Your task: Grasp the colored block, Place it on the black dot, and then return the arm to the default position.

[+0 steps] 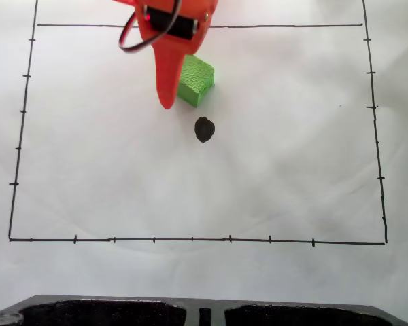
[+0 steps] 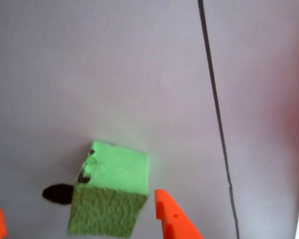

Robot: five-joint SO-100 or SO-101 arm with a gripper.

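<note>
while the orange arm reaches in from twelve o'clock in the fixed view, the green block rests on the white paper, just off the black dot at about eleven o'clock. seen from the wrist, the jaws are spread to either side of the block, apparently not touching it, with the dot at its nine o'clock.

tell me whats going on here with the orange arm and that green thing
A bright orange plastic robot arm hangs over a white paper sheet with its hand open, one fingertip either side of a small bright green foam cube. The cube sits on the paper, not yet lifted, close beside the small black inked dot but not on it.
</note>
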